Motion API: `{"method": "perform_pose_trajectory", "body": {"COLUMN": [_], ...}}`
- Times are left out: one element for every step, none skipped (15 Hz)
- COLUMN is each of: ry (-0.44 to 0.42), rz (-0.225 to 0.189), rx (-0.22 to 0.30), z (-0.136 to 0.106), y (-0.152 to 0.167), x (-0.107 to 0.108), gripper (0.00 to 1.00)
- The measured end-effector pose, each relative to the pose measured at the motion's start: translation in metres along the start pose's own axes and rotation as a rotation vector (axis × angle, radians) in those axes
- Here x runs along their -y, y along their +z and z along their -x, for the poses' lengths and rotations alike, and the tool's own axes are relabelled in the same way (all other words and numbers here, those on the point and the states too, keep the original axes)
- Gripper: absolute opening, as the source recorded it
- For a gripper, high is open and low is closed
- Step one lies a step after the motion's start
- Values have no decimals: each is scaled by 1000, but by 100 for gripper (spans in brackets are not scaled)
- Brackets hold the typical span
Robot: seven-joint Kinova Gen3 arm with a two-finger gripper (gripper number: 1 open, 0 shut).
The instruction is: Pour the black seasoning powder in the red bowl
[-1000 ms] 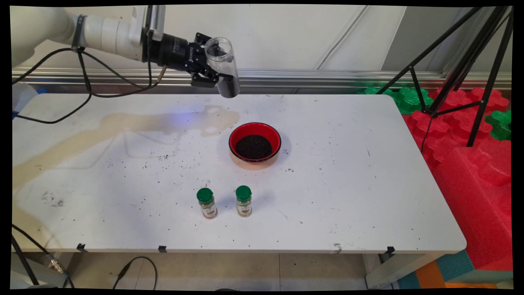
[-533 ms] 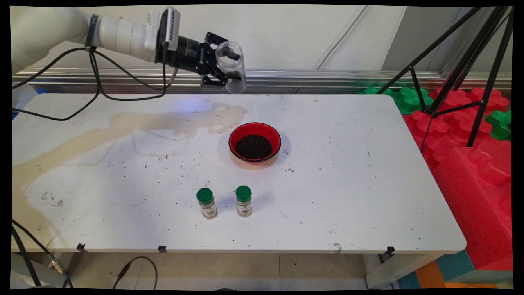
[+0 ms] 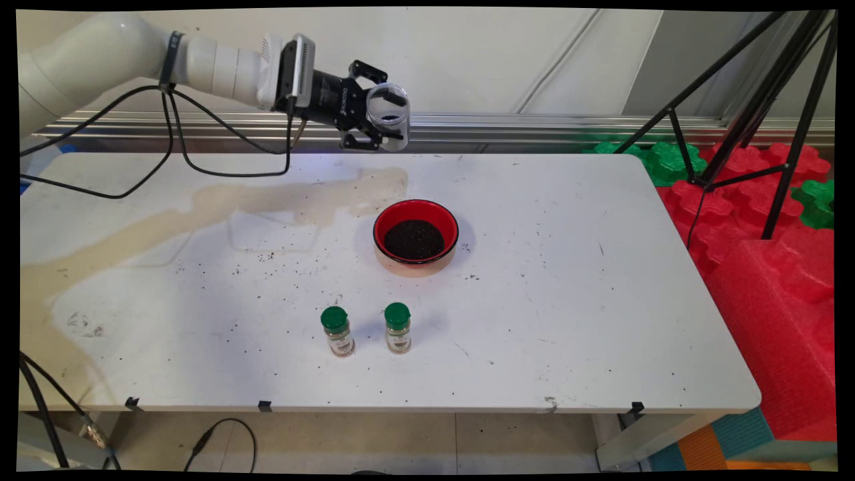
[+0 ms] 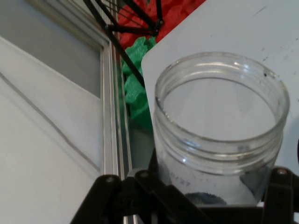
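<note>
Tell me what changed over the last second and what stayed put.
The end effector, shut on the clear jar, shifted right and slightly down while tipping the jar from nearly upright until its open mouth faces the camera. Nothing was taken hold of or let go. The red bowl of dark grains and both green-capped bottles stayed put.

White arm (image 3: 100, 57) w/ ribbed wrist, black cables (image 3: 167, 143), black two-finger gripper (image 3: 384, 123) w/ white lettering.
</note>
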Motion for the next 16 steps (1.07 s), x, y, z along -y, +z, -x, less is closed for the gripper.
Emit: {"method": "perform_pose_trajectory", "body": {"ry": [25,50,72,98,121,135,156,169,190,207,224,243,264,276,307,325], "rz": [0,-1,-1,-2,-4,-4,-6,-8,-12,-14,-17,-20,-25,-28,-35,-40], "rx": [2,4,5,6,7,7,6,5,4,2,0,-2,-6,-8,-12,-14], "z": [0,0,0,0,0,0,0,-1,-1,-1,-2,-2,-2,-2,-2,-3], "y": [3,6,8,10,12,13,15,16,18,19,21,22,23,24,25,26], "x": [-2,-3,-5,-6,-7,-8,-9,-9,-10,-11,-12,-14,-15,-15,-17,-17], "gripper": [0,0,0,0,0,0,0,0,0,0,0,0,0,0,0,0]}}
